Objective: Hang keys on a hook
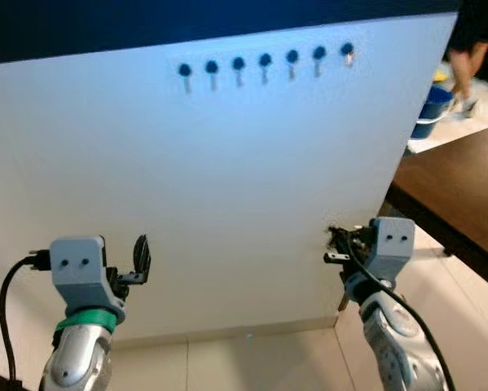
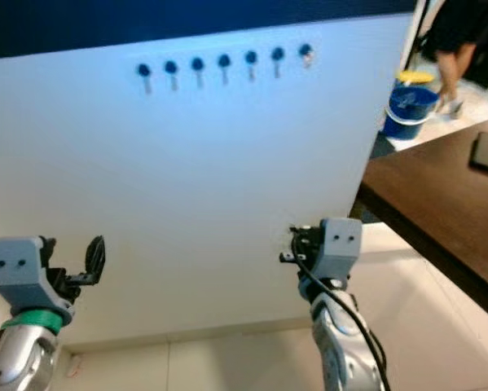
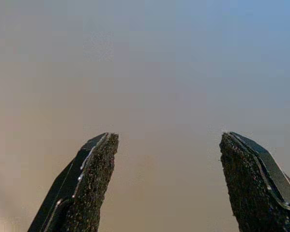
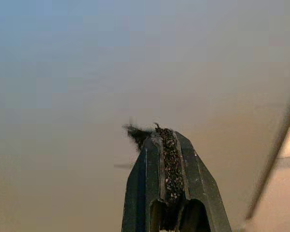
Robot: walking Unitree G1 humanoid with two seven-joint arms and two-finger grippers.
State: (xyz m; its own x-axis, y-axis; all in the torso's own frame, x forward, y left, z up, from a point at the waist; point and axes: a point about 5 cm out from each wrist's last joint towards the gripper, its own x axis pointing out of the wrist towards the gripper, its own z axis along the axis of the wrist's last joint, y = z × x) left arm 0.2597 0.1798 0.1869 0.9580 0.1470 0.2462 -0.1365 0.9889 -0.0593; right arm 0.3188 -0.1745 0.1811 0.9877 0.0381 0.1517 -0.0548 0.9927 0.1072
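Facing a white wall (image 1: 227,204), the robot is holding both arms low, well below the row of hooks (image 1: 265,65). The right gripper (image 4: 166,137) is keeping its fingers clenched on something small and dark, possibly the keys (image 4: 137,134). The left gripper (image 3: 166,159) is hanging released. With so little showing beyond the fingers, the keys could slip during the long reach upward.
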